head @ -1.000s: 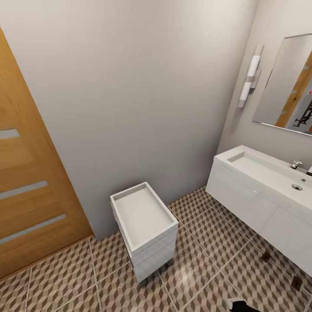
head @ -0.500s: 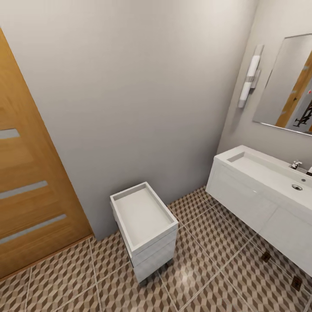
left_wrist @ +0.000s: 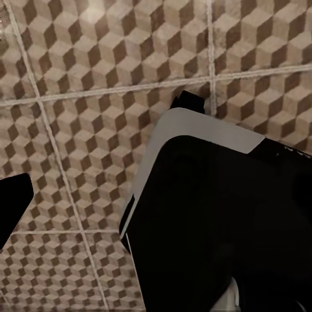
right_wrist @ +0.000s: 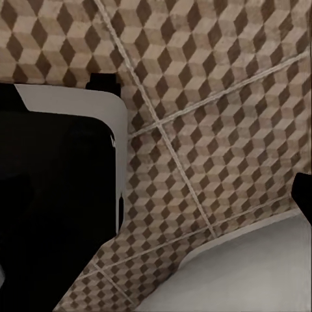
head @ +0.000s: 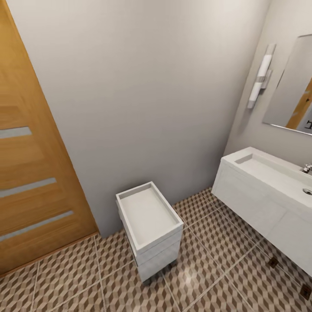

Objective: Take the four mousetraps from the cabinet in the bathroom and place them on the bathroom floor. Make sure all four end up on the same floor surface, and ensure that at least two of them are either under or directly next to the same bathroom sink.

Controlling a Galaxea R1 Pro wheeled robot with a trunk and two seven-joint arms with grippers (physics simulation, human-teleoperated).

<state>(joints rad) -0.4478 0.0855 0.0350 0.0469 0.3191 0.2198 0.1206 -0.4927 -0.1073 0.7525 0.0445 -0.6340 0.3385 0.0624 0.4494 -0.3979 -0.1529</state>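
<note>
A wheeled robot faces a bathroom corner, its 2 arms hanging low over the brown, beige and white cube-pattern tiled floor. 2 small dark flat mousetraps lie on those tiles just below the white two-door vanity carrying the wide shallow white rectangular sink; the other 2 traps and the orange-brown cabinet are out of frame. Both wrist cameras look down on tiles and the robot's own black-and-white body, and whether either arm's fingers are wide, narrow or holding anything cannot be told. A small white drawer unit with a tray top stands against the grey wall, between a tall orange-brown wooden door and the vanity. Turning in this tight corner risks the base clipping that unit or rolling over the traps already down.
</note>
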